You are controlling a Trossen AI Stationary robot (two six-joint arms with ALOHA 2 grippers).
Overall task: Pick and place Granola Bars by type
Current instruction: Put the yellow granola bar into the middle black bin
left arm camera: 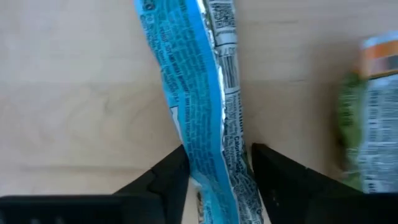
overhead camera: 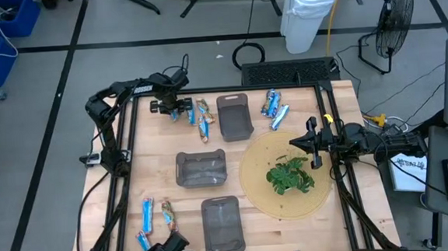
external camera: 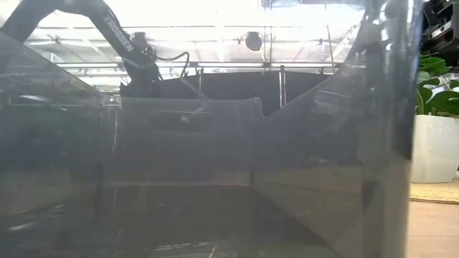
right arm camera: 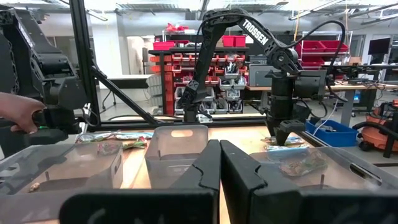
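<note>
Blue-and-white foil fills my view: a granola bar lies flat on the wooden table at its far edge, between the fingers of my left gripper, which flank it part-open, probably lined up to pinch it. My right gripper waits shut beside the plant.

The word "TROSSEN" is printed in white capitals on the upper link of the left arm, legible in the right wrist view and low view. Fine print on the blue-and-white granola bar wrapper cannot be read
</note>
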